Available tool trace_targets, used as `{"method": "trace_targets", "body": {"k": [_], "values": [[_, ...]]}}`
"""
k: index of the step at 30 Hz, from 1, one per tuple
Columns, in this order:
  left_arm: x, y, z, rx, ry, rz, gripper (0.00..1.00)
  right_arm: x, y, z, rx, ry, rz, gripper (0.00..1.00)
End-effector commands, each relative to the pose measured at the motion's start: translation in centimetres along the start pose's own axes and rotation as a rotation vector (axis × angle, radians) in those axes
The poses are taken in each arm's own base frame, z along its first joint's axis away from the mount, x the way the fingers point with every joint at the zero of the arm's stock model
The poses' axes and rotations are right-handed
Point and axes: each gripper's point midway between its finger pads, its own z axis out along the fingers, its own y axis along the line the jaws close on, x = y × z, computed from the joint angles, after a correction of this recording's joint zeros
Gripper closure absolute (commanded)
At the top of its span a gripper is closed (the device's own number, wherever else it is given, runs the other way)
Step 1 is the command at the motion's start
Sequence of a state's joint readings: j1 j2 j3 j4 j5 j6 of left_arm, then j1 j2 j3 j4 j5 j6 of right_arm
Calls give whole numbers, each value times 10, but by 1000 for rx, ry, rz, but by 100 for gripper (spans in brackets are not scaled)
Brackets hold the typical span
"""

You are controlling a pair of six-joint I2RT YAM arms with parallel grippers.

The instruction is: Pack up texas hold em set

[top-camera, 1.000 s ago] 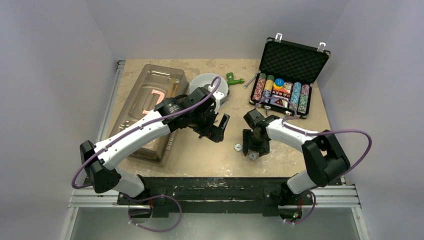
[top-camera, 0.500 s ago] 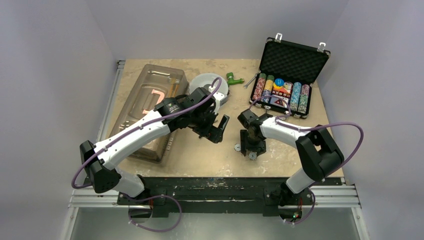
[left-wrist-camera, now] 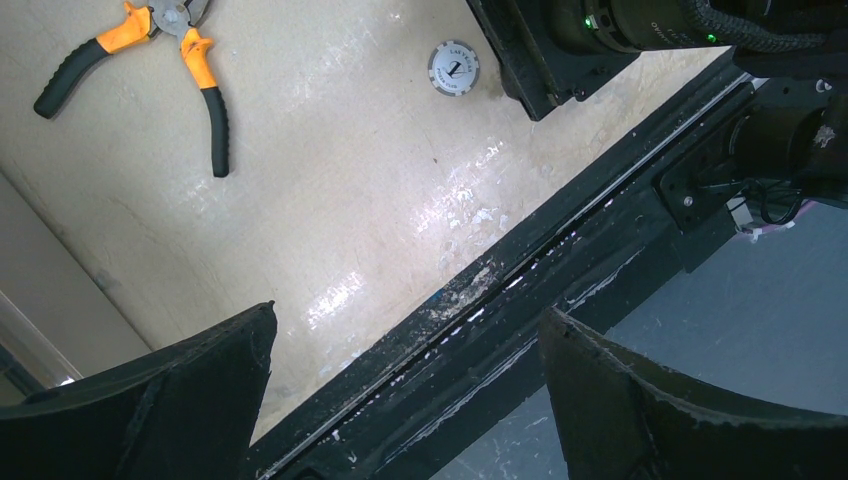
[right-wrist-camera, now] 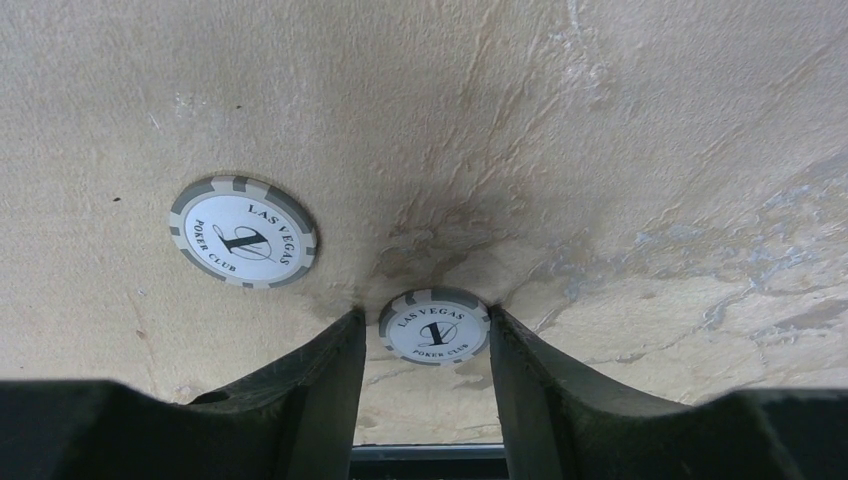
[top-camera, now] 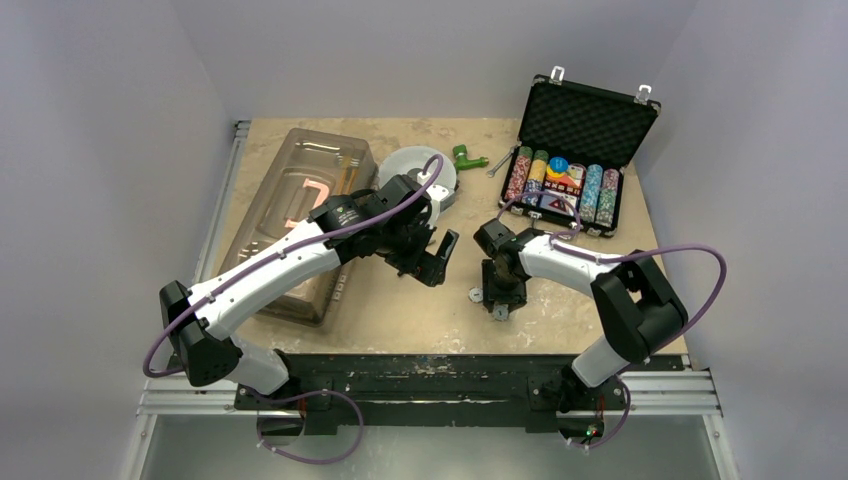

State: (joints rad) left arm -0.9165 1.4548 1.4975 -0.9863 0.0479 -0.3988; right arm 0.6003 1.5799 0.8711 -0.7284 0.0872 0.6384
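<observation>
The black briefcase (top-camera: 588,118) stands open at the back right, foam lid up, with rows of coloured chips (top-camera: 560,188) inside. Two grey-and-white "Las Vegas Poker Club" chips lie flat on the table. My right gripper (right-wrist-camera: 425,316) points down with its fingertips on the table either side of one chip (right-wrist-camera: 434,326); the right finger touches it and a small gap shows on the left. The second chip (right-wrist-camera: 243,245) lies just to the left and also shows in the left wrist view (left-wrist-camera: 453,68). My left gripper (left-wrist-camera: 405,330) is open and empty, held above the table's middle (top-camera: 440,262).
A large clear plastic bin (top-camera: 300,215) lies at the left under my left arm. A round grey spool (top-camera: 412,168), a green fitting (top-camera: 465,157) and a small wrench (top-camera: 497,165) sit at the back. Orange-handled pliers (left-wrist-camera: 150,50) lie on the table. A black rail (top-camera: 430,365) edges the front.
My right gripper has barely moved, but is closing its fingers around one of the loose chips. The left arm has not moved.
</observation>
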Motion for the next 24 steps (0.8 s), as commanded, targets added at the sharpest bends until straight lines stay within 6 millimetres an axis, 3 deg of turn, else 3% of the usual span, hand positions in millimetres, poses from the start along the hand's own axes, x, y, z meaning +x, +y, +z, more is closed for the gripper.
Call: {"method": "trace_targets", "body": {"k": [1,13,24], "values": [[-13,-2,-9,12,-46,26,0,2,-5,7,28,-10,16,57],[-8,-1,-9,10,-44,24,0,-7,2,-3,-13,-52,39,65],[-9,10,-11,37,-57,-61,0,-19,7,-15,-28,-96,67,67]]}}
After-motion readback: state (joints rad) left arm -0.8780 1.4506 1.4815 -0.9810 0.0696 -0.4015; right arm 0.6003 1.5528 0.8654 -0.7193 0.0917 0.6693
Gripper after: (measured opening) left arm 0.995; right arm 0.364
